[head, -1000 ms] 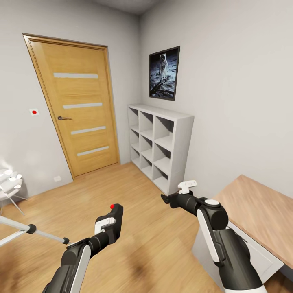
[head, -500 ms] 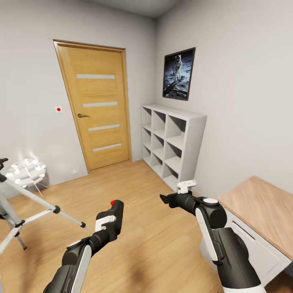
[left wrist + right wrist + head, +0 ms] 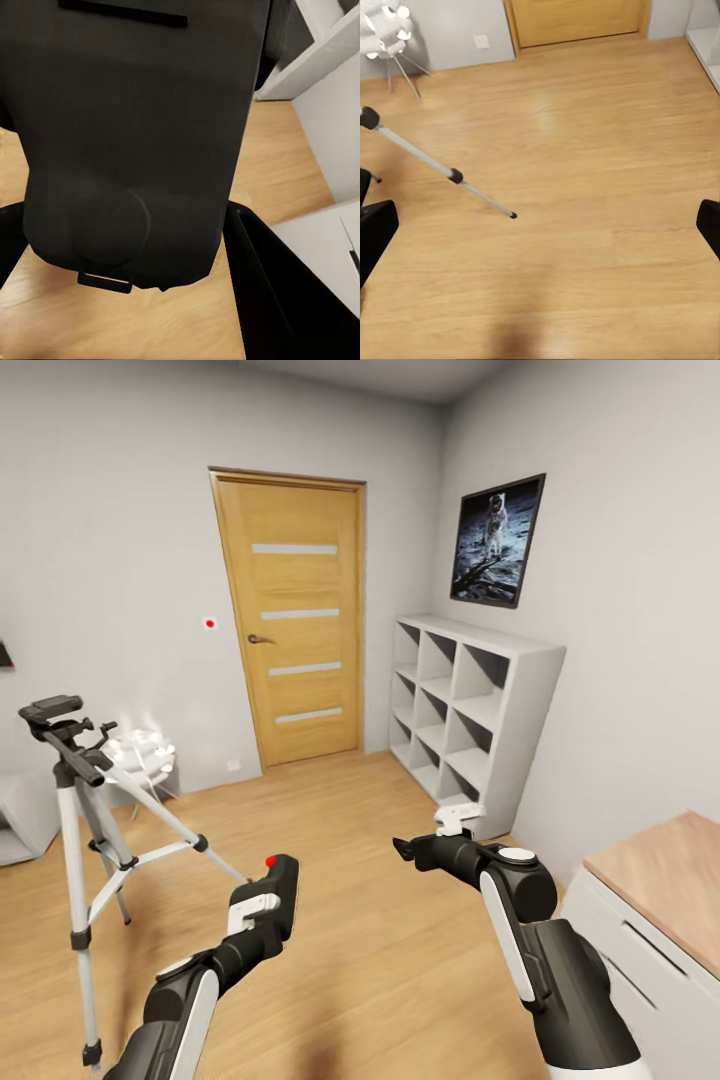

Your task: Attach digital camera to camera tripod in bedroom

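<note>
White walls and a wood floor are framing the bedroom, where cube shelves are standing empty. At left the tripod is standing upright. Left gripper is pinching the camera; right gripper is hanging spread.

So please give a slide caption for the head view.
Left gripper holds the digital camera near the camera tripod.

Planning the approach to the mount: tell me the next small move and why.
Probably keep turning toward the tripod and close in. The left hand is shut on the camera, held over bare floor, while the tripod's head stands off to the robot's left, apart from the camera.
</note>
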Controlling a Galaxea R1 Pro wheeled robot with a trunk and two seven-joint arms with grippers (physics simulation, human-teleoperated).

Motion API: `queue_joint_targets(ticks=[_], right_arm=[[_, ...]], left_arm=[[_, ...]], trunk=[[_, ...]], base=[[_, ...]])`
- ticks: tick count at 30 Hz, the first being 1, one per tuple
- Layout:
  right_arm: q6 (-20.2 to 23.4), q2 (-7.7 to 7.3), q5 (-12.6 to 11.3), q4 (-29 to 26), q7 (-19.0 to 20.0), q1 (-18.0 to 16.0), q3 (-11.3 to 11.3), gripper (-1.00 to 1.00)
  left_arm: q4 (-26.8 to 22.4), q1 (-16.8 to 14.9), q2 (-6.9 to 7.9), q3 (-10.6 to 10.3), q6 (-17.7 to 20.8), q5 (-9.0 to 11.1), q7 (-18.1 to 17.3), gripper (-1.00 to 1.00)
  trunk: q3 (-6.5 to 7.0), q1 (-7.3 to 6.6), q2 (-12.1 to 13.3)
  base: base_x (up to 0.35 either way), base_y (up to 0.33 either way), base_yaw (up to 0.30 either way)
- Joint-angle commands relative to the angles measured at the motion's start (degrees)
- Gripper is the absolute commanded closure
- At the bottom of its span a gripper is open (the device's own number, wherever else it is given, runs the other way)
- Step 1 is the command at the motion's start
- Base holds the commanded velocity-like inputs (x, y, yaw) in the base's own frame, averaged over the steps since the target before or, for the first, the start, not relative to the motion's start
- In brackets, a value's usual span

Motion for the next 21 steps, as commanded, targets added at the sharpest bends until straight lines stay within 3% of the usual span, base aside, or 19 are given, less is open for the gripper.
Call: queue_joint_targets(ticks=[1,13,21], right_arm=[[0.3,0.01,0.1,-0.1,0.2,-0.1,0.0,-1.00],[0.3,0.01,0.4,0.0,0.1,-0.1,0.1,-1.00],[0.3,0.01,0.6,0.0,0.1,0.0,0.1,-1.00]], left_arm=[[-0.1,-0.1,-0.05,0.2,0.4,0.1,-0.4,1.00],[-0.2,0.1,0.09,0.3,0.3,0.2,-0.5,1.00],[-0.1,0.2,0.11,1.2,0.4,0.2,-0.6,1.00]], trunk=[[-0.13,0.04,-0.1],[-0.13,0.04,-0.1],[-0.13,0.04,-0.1]], base=[[-0.009,0.002,0.288],[-0.002,0.004,0.288],[-0.066,0.232,0.289]])
